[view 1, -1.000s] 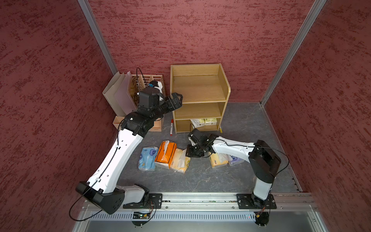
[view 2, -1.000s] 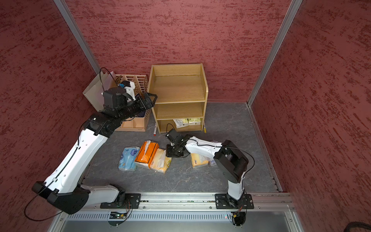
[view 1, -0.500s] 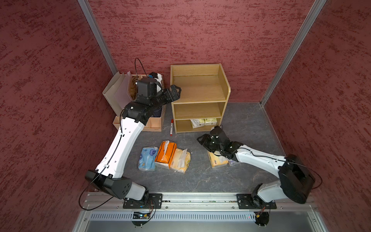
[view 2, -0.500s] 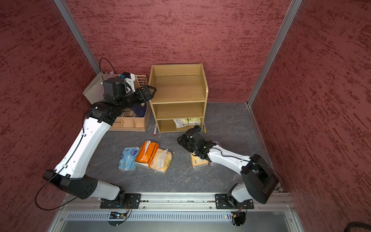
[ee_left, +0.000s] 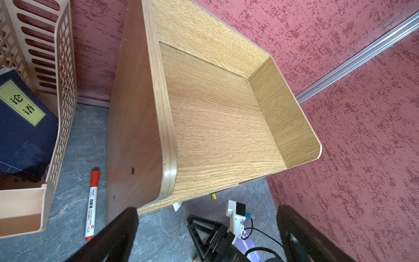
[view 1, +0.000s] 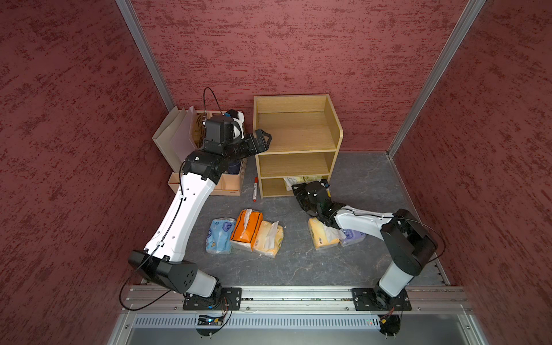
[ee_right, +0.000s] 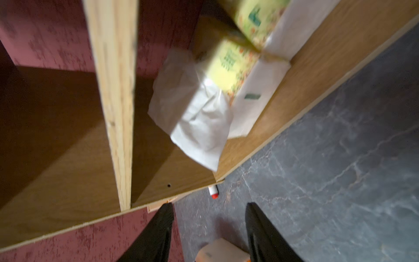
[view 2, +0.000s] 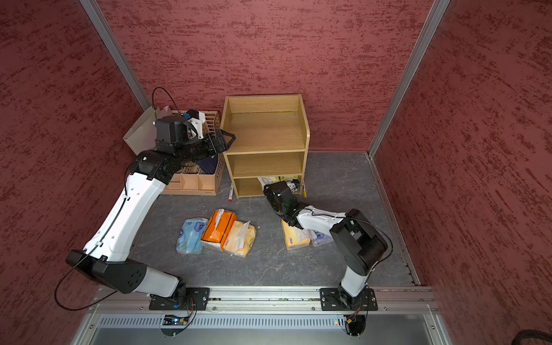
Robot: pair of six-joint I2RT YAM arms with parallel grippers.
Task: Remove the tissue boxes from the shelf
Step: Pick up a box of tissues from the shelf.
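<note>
Top views come first. In both top views the shelf (view 1: pixel 294 140) stands at the far wall, its top and middle tiers bare. The last yellow-green packs (view 1: pixel 301 180) sit in the right part of the bottom tier. On the near floor lie a light blue pack (view 1: pixel 219 236), an orange pack (view 1: pixel 246 228) and a pale yellow pack (view 1: pixel 267 239), side by side. A yellow-orange pack (view 1: pixel 321 237) and a lilac pack (view 1: pixel 354 237) lie to their right, partly under my right arm. My right gripper (view 1: pixel 300 192) hovers just in front of the bottom tier, and my left gripper (view 1: pixel 263 139) hangs by the shelf's top left edge.

Left wrist view: my left gripper (ee_left: pixel 207 207) is spread wide with nothing in it, above the bare top tier.

Right wrist view: my right gripper (ee_right: pixel 208 204) stands partly open and empty, aimed at the bottom tier. Two packs lie there close together, with a white tissue (ee_right: pixel 192 118) flopping out of the nearer pack (ee_right: pixel 229 68) toward me. I judge them light, soft and crushable, with a slick wrapper. The loose tissue would only slide out or tear if I pulled on it. I would grip the nearer pack across its narrow body, beyond the tissue, firmly enough to dent it.
</note>
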